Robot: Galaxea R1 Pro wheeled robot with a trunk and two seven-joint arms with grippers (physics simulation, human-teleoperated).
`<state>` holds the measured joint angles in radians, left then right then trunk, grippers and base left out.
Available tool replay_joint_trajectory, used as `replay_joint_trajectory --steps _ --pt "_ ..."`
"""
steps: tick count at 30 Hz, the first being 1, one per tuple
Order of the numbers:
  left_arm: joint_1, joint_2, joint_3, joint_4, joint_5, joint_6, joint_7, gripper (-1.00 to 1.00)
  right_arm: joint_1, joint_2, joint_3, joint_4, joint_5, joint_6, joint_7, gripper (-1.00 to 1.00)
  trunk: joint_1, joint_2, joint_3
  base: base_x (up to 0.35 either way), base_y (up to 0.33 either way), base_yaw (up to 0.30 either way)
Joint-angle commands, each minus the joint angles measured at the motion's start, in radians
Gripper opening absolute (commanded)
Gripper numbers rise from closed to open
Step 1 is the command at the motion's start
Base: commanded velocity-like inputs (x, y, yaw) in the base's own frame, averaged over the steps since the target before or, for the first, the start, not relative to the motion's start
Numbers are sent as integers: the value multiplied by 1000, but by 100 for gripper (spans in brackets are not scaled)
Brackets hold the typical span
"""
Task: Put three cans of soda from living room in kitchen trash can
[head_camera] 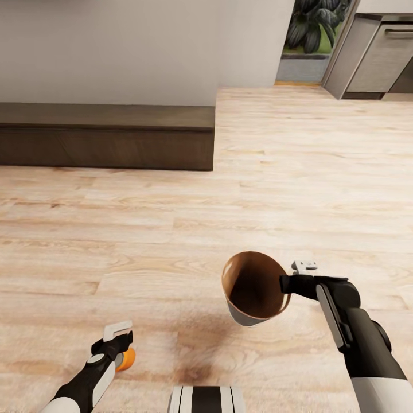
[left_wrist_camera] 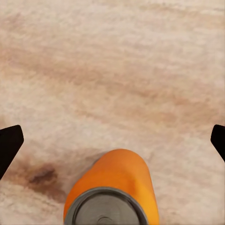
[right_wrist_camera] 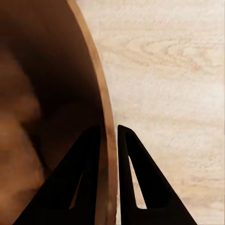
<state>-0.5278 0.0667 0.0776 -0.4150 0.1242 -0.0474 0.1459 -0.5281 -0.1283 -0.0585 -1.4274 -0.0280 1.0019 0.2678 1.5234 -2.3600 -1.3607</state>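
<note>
Right gripper (head_camera: 288, 285) pinches the rim of the trash can (head_camera: 252, 298), 1 finger inside and 1 outside the wall; in the right wrist view the 2 black fingers (right_wrist_camera: 84, 187) sit pressed against either side of the thin rim (right_wrist_camera: 108, 154). The bin is held off the wood floor (head_camera: 172, 229), tilted so its glossy orange-brown inside faces the head camera, pale grey outside showing at the bottom. It sits right of centre, near the robot.

Left gripper (head_camera: 115, 343) is low at near left with an orange soda can (head_camera: 126, 359) at its tip. In the left wrist view the orange can (left_wrist_camera: 112, 192) lies between the fingers, silvery top toward the camera, while the 2 black fingertips (left_wrist_camera: 9, 145) stand wide apart at the frame edges, not touching the can's sides. Fingers spread; whether the can is carried or resting on the floor, cannot tell.

Long low dark bench (head_camera: 109, 135) runs along the far left wall. Far right: kitchen cabinets (head_camera: 373, 57) and a window with plants (head_camera: 315, 26).
</note>
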Motion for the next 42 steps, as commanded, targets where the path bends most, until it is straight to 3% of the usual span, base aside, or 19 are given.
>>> replay_joint_trajectory --steps 1,10,42 --pt "0 0 0 0 0 0 0 100 -13 -3 -7 0 23 -1 27 -100 0 0 -2 0 0 0" --pt "0 0 1 -1 0 0 0 100 -60 -10 -16 -33 25 4 68 -100 0 0 -16 0 0 0" --pt "0 -1 1 1 1 -3 0 100 -63 -10 -17 -45 33 4 70 -100 0 0 -67 0 0 0"
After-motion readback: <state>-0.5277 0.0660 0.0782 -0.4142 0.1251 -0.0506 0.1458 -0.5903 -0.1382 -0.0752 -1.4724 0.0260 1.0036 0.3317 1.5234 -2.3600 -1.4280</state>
